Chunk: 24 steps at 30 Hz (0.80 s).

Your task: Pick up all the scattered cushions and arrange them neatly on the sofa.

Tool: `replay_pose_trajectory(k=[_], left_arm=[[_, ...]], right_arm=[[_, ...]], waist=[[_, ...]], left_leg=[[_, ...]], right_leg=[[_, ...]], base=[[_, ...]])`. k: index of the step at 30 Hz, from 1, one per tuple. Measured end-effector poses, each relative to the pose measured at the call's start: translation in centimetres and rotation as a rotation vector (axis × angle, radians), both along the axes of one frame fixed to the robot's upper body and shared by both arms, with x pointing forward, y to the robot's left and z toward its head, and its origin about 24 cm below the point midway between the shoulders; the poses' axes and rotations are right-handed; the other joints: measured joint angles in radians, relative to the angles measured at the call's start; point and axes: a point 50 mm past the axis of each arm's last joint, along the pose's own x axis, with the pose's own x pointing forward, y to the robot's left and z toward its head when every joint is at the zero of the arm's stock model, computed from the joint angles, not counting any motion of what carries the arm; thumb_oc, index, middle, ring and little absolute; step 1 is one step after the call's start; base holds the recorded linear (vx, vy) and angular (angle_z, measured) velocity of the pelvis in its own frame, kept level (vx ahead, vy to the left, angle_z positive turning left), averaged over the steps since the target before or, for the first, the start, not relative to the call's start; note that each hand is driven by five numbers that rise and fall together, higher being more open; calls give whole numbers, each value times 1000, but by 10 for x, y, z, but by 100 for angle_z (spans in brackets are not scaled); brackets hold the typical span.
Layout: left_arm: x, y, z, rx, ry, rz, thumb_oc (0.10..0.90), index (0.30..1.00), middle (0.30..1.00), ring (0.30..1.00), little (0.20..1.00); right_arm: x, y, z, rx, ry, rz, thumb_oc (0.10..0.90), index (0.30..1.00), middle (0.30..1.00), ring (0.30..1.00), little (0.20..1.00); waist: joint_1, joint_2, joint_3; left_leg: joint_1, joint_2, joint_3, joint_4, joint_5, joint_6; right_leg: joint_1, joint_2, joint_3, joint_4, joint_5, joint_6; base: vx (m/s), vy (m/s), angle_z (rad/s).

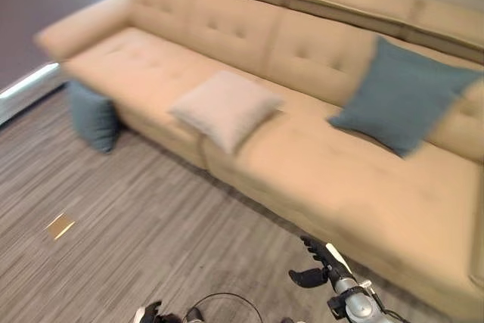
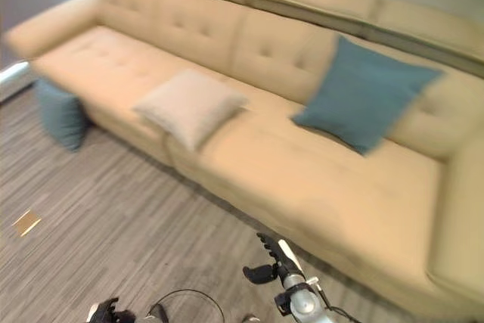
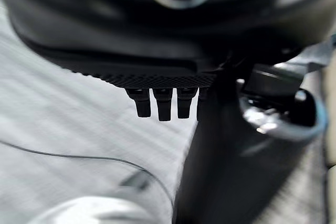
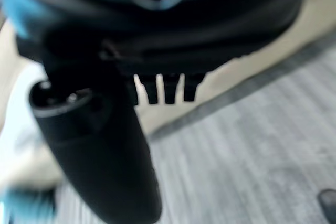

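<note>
Cushions of two colours mark out a long beige sofa with a buttoned back, seen from above on grey striped carpet. A pale cushion, off-white and square with soft pointed corners, lies flat on the seat near its front edge, turned corner-on so one tip reaches the seam between two seat sections. To its right a teal cushion, plump and of plain fabric, stands tilted against the backrest, its lower corner resting on the seat. A second teal cushion is down on the carpet, upright and leaning against the sofa's front below the left armrest, well apart from the other two. A small tan patch lies on the carpet in front of that end of the sofa.

The right hand hangs over the carpet just short of the sofa's front edge, fingers straight and relaxed with the thumb held out to the side, holding nothing; the right wrist view shows its fingers in a loose row above carpet and the sofa's base. The left hand sits low at the bottom edge of the head view over the carpet, its fingers likewise extended and empty in the left wrist view.
</note>
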Motion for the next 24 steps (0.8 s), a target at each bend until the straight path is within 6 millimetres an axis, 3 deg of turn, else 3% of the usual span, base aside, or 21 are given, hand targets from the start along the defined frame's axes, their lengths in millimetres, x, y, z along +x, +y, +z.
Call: replay_pose_trajectory(k=[2, 3, 5, 6, 8, 9, 10, 11, 12, 14, 15, 17, 20, 21, 22, 23, 24], left_arm=[[0, 6, 1, -73, -46, 214, 800, 900, 900, 900, 900], [-2, 9, 0, -93, -48, 300, 800, 900, 900, 900, 900], [0, 11, 1, -89, -49, 305, 800, 900, 900, 900, 900], [-2, 15, 1, -79, -48, 301, 800, 900, 900, 900, 900], [-7, 13, -1, -104, -23, 305, 800, 900, 900, 900, 900], [-6, 10, -2, -107, -18, 287, 800, 900, 900, 900, 900], [-13, 6, -5, -110, 13, 274, 800, 900, 900, 900, 900], [-13, 6, -5, -100, 26, 245, 800, 900, 900, 900, 900], [-15, 10, -4, -73, 50, 206, 800, 900, 900, 900, 900], [-17, 26, -1, -14, 73, 176, 800, 900, 900, 900, 900], [-20, 32, -1, 8, 95, 164, 800, 900, 900, 900, 900], [-27, 32, -2, 12, 128, 168, 800, 900, 900, 900, 900], [-35, 23, -6, -9, 158, 161, 800, 900, 900, 900, 900], [-35, 24, -6, -5, 159, 159, 800, 900, 900, 900, 900], [-40, 23, -6, -1, 173, 143, 800, 900, 900, 900, 900], [-41, 25, -6, 7, 181, 125, 800, 900, 900, 900, 900], [-41, 24, -7, 10, 184, 100, 800, 900, 900, 900, 900]], right_arm=[[-2, 26, -6, 55, 31, 56, 800, 900, 900, 900, 900], [-2, 43, -9, 78, 46, 100, 800, 900, 900, 900, 900], [3, 67, -10, 104, 57, 183, 800, 900, 900, 900, 900], [3, 75, -11, 115, 61, 194, 800, 900, 900, 900, 900], [9, 78, -10, 118, 61, 187, 800, 900, 900, 900, 900], [7, 74, -10, 110, 63, 183, 800, 900, 900, 900, 900], [6, 62, -10, 85, 70, 173, 800, 900, 900, 900, 900], [0, 56, -13, 74, 88, 157, 800, 900, 900, 900, 900], [-5, 54, -15, 79, 98, 140, 800, 900, 900, 900, 900], [-6, 55, -14, 94, 95, 141, 800, 900, 900, 900, 900], [-7, 57, -14, 109, 97, 133, 800, 900, 900, 900, 900], [-9, 57, -14, 128, 104, 114, 800, 900, 900, 900, 900], [-8, 58, -14, 178, 104, 48, 800, 900, 900, 900, 900], [-8, 60, -15, 187, 106, 38, 800, 900, 900, 900, 900], [-10, 61, -16, 191, 113, 32, 800, 900, 900, 900, 900], [-11, 61, -17, 188, 117, 28, 800, 900, 900, 900, 900], [-11, 57, -17, 176, 113, 22, 800, 900, 900, 900, 900]], waist=[[15, -27, -16], [26, -32, -20], [41, -37, -18], [56, -54, -23], [71, -50, -9], [56, -41, 1], [43, -8, 9], [11, 2, 19], [-5, -4, 31], [-15, -21, 69], [-35, -33, 77], [-40, -38, 82], [-60, -35, 104], [-67, -46, 107], [-59, -65, 100], [-60, -72, 95], [-52, -66, 83]], left_leg=[[1, -60, -42, -27, -7, 28], [-4, -78, -66, -32, -11, 33], [-18, -87, -113, -38, -11, 42], [-18, -96, -118, -36, -10, 43], [-67, -110, -158, 64, -58, 73], [-76, -134, -176, 69, -79, 108], [-52, -147, -190, 54, -90, 127], [-32, -163, -262, 33, -78, 115], [-11, -180, -310, -3, -65, 132], [12, -193, -375, -54, -49, 142], [19, -200, -405, -76, -36, 138], [44, -201, -430, -102, -35, 138], [102, -175, -469, -124, -67, 131], [123, -173, -470, -126, -77, 113], [156, -172, -461, -139, -97, 83], [178, -168, -456, -146, -108, 61], [203, -155, -464, -157, -136, 46]], right_leg=[[5, -42, 9, 1, 17, -18], [12, -38, 21, -18, 20, -18], [7, -6, 21, -49, 20, -5], [27, 5, -7, -82, 70, 14], [53, -4, -23, -49, 90, 1], [53, -27, -23, 23, 81, 0], [51, -49, 4, 124, 76, -3], [26, -54, 115, 231, 50, -29], [-14, -5, 289, 270, -23, -14], [-117, 80, 429, 260, -86, -23], [-182, 104, 437, 227, -88, -26], [-268, 128, 433, 159, -69, -38], [-369, 171, 412, 38, 47, -14], [-376, 169, 370, 0, 82, -1], [-379, 151, 268, -33, 90, 9], [-368, 133, 202, -23, 120, -33], [-357, 137, 143, -5, 128, -30]], base=[[30, 479, 77], [22, 421, 75], [63, 402, 66], [153, 483, 50], [230, 429, 81], [259, 351, 128], [206, 341, 151], [201, 316, 162], [179, 260, 145], [245, 137, 112], [273, 71, 87], [326, 69, 58], [381, 31, 37], [447, -20, 29], [445, -46, 18], [512, -93, -1], [383, -63, -18]])
